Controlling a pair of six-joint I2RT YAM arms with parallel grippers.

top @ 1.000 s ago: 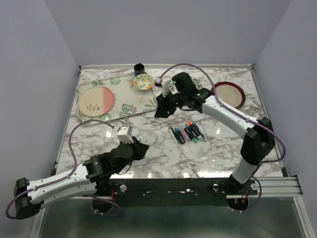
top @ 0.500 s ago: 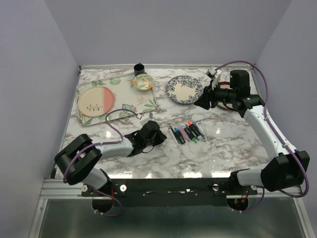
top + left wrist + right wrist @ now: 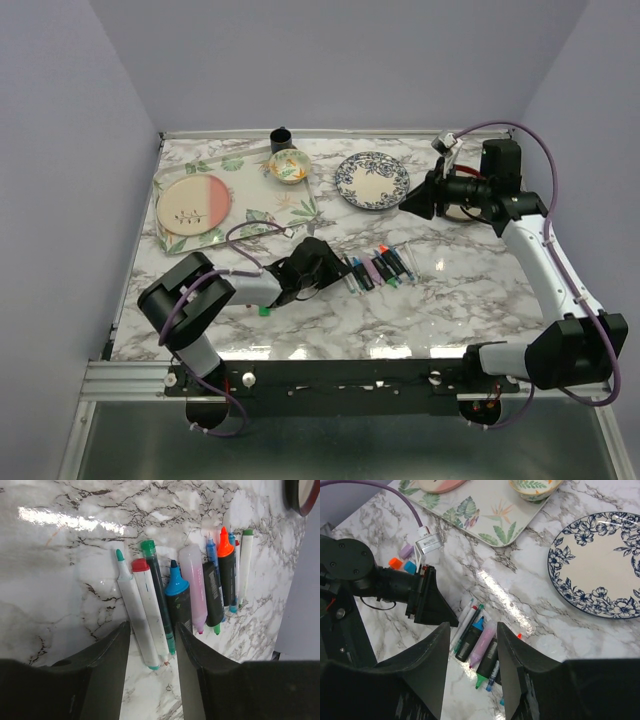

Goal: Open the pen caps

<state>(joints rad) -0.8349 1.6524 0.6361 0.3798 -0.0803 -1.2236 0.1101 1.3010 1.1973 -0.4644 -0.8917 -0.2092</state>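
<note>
The pen caps are partly off, as far as I can see. Three loose ones, an orange cap (image 3: 395, 562), a lilac cap (image 3: 406, 551) and a blue cap (image 3: 410, 567), lie close together on the marble table (image 3: 450, 300) just beside the left arm. A small green cap (image 3: 264, 310) sits on the near side of that arm.

The pens (image 3: 192, 587) lie side by side in a tight row near the middle of the table. The teal-tipped white pen (image 3: 131, 610), the blue highlighter (image 3: 176, 597) and the orange highlighter (image 3: 226, 565) show bare tips, so I take those as done. A red cap (image 3: 140, 565) is still on its white pen. A dark green cap (image 3: 148, 545) is on the thin pen next to it, and a far green cap (image 3: 247, 532) is on the last white pen. The lilac one I cannot judge. Several caps are left, I reckon.

The left gripper (image 3: 152, 632) is low at the near end of the row. Its jaws are spread and clamp nothing, with the white pens' ends in the gap. The right gripper (image 3: 472, 630) hangs high near the blue-flowered plate (image 3: 372, 180), fingers apart and empty.
</note>
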